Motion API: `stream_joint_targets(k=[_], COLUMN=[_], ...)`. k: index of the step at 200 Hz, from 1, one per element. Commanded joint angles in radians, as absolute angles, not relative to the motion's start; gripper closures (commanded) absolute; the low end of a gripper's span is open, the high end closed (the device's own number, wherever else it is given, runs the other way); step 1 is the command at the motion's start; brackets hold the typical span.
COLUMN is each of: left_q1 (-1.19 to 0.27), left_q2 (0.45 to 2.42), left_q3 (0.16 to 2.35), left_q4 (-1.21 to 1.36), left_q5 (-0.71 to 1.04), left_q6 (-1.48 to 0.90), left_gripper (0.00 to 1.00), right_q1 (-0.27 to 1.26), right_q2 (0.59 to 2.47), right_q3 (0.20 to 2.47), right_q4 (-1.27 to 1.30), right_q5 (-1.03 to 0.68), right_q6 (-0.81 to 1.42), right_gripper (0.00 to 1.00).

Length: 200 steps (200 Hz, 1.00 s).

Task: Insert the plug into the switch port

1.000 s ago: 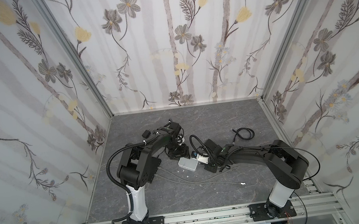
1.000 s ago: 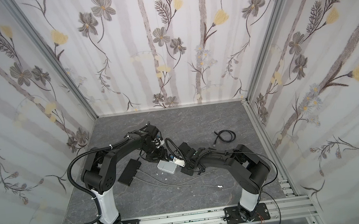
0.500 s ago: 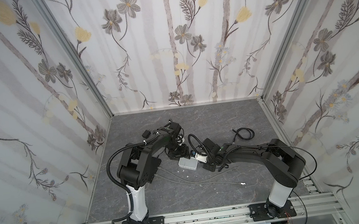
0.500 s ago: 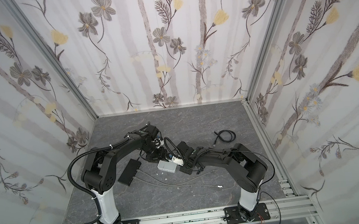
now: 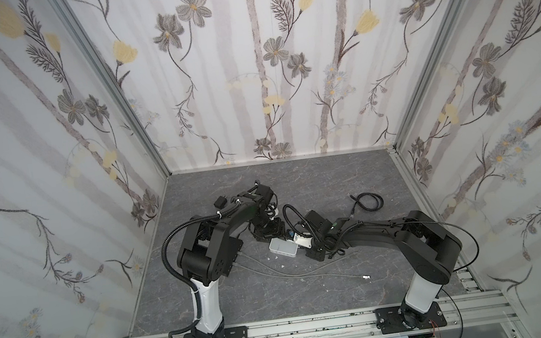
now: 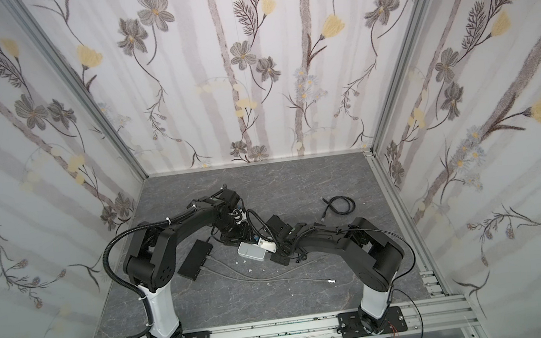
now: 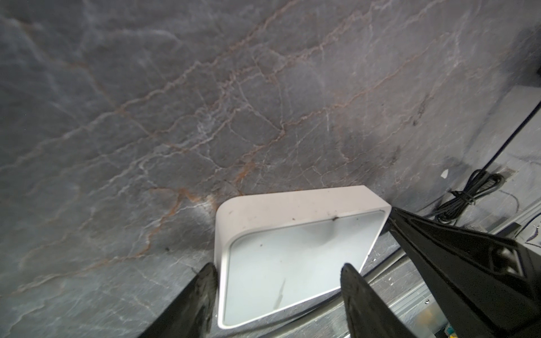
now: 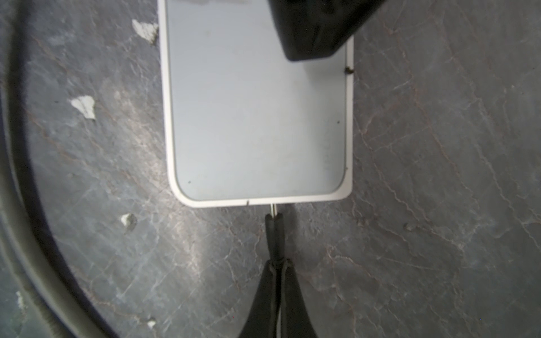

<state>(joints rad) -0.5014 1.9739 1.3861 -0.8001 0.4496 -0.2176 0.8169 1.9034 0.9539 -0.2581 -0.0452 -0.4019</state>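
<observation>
Position check: white rectangular plastic switch box flat on grey veined stone-look table, between both arms. Left gripper spread wide, fingers clamped on opposite sides of box. Right gripper pinched tight on thin black plug, metal tip touching short side of box; seating not discernible.

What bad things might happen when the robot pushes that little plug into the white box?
The right gripper pinches the plug with its metal tip at the white switch's edge. If the aim is a bit off, a push might bend the tip or skid it along the side. The left gripper seems to clamp just one end of the switch, so a hard push might swivel it.
</observation>
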Motion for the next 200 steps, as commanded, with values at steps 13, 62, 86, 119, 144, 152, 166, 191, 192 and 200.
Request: stream_joint_targets(k=[13,62,86,119,144,152,166,191,192,200], left_q1=[-0.503,-0.506,-0.510,-0.512,-0.513,-0.513,-0.515,-0.515,-0.515,-0.515], left_q2=[1.979,1.977,1.978,1.977,1.978,1.980,1.980,1.981,1.981,1.981], left_q3=[1.384,1.384,1.384,1.383,1.382,1.382,1.382,1.384,1.384,1.384], left_q4=[-0.804,-0.801,-0.802,-0.800,-0.798,-0.799,-0.799,-0.799,-0.799,-0.799], left_q5=[0.470,0.481,0.483,0.486,0.486,0.488,0.490,0.492,0.492,0.494], left_q6=[-0.229,-0.229,-0.229,-0.230,-0.230,-0.230,-0.231,-0.230,-0.230,-0.230], left_gripper=[0.32,0.32,0.32,0.32,0.32,0.32,0.32,0.32,0.32,0.32], right_q1=[0.818,0.818,0.822,0.822,0.822,0.822,0.822,0.822,0.822,0.821], right_q2=[1.917,1.934,1.936,1.931,1.943,1.949,1.958,1.973,1.973,1.981], right_q3=[0.970,1.006,1.020,1.048,1.076,1.086,1.100,1.115,1.116,1.122], right_q4=[-0.259,-0.275,-0.278,-0.290,-0.293,-0.296,-0.301,-0.309,-0.310,-0.318], right_q5=[-0.043,-0.044,-0.044,-0.044,-0.047,-0.051,-0.056,-0.058,-0.058,-0.054], right_q6=[-0.400,-0.408,-0.414,-0.426,-0.427,-0.428,-0.428,-0.437,-0.436,-0.441], right_gripper=[1.00,1.00,1.00,1.00,1.00,1.00,1.00,1.00,1.00,1.00])
